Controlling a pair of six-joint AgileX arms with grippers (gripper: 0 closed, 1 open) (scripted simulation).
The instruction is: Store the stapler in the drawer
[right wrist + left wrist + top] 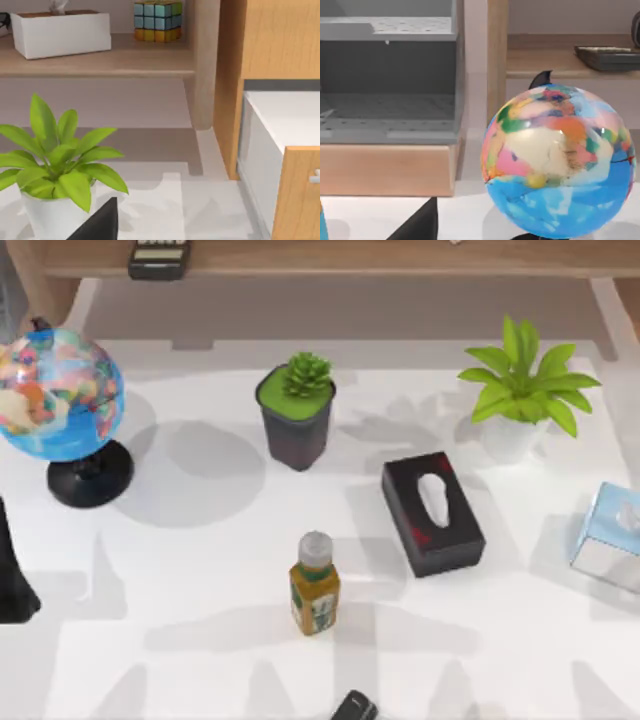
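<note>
The stapler (353, 707), small and glossy black with a greyish patch, lies at the table's front edge, just in front of the small bottle and partly cut off by the top view's border. A drawer (387, 170) with a wooden front and white inside stands open in the right wrist view, to the right of the leafy plant. A dark part of my left gripper (420, 225) hangs near the globe; my left arm (12, 580) is at the table's left edge, far from the stapler. A dark part of my right gripper (100, 222) sits by the leafy plant.
On the table stand a globe (60, 390), a succulent in a dark pot (296, 410), a leafy plant in a white pot (520, 390), a black tissue box (432, 512), a small bottle (314, 585) and a pale blue box (610, 538). A black keypad device (158, 258) lies on the shelf.
</note>
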